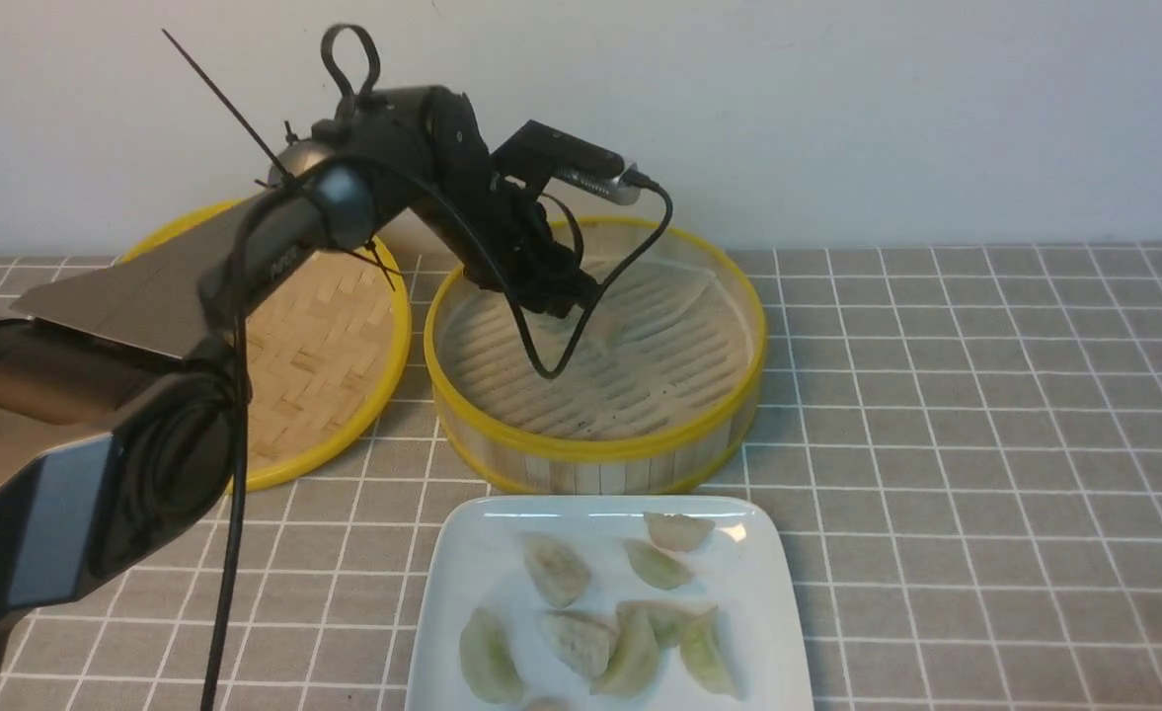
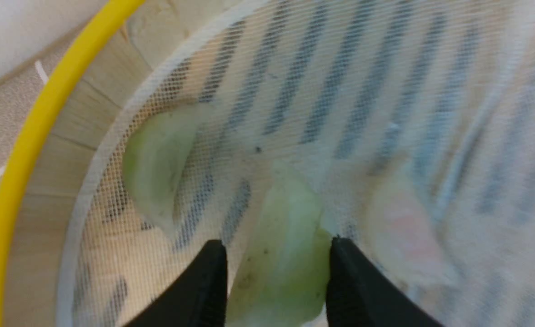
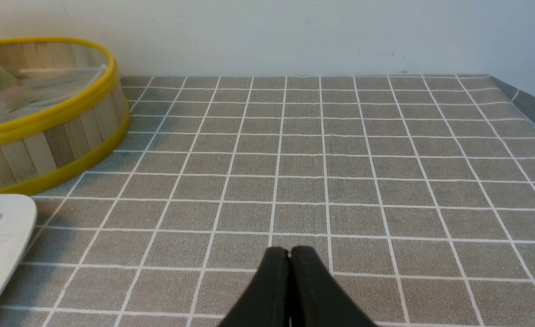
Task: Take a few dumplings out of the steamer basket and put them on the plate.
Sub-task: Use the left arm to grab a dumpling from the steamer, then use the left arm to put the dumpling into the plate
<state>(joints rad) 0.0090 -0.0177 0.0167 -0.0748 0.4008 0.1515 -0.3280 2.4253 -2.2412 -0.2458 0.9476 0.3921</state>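
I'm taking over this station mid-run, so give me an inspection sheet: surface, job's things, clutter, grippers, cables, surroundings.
Surface: grey checked tablecloth, lying flat.
Job's things: steamer basket holds a green dumpling, a second green one and a pinkish one; plate in front of it carries several dumplings.
Clutter: woven lid beside the basket, on the robot's left.
Grippers: left gripper inside the basket, fingers either side of the green dumpling, hold unclear; right gripper shut, empty.
Cables: black cable loops from the left wrist, hanging low over the basket.
Surroundings: plain white wall; nothing else seen.
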